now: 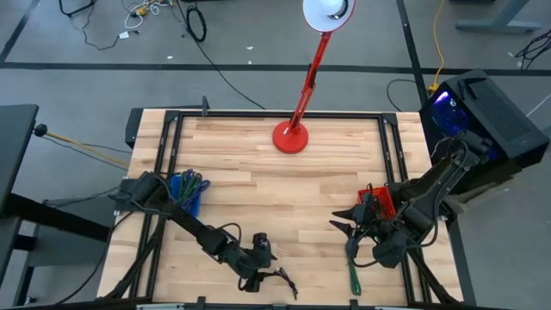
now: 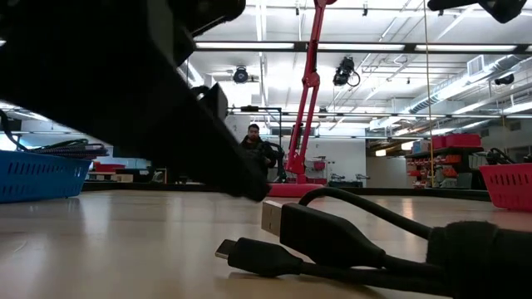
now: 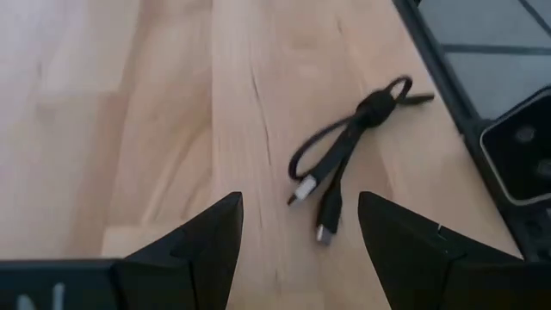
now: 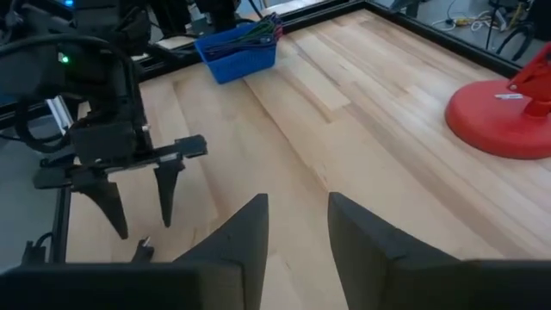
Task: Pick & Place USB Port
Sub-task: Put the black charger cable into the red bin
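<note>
A short black USB cable [image 3: 344, 146], looped and tied at its middle, lies flat on the wooden table near the near edge [image 1: 281, 280]. In the low view its two plug ends [image 2: 278, 237] rest on the wood. My left gripper [image 3: 297, 250] is open and hangs just short of the cable's plugs, touching nothing; it also shows in the high view [image 1: 256, 265] and the right wrist view [image 4: 138, 200]. My right gripper [image 4: 298, 228] is open and waits over the table's right part [image 1: 342, 226], holding nothing.
A blue basket [image 1: 188, 191] with cables stands at the left, a red basket [image 1: 377, 203] at the right. A green cable [image 1: 353, 267] lies near the right arm. A red lamp's base [image 1: 290, 138] sits at the far middle. Bare wood lies between them.
</note>
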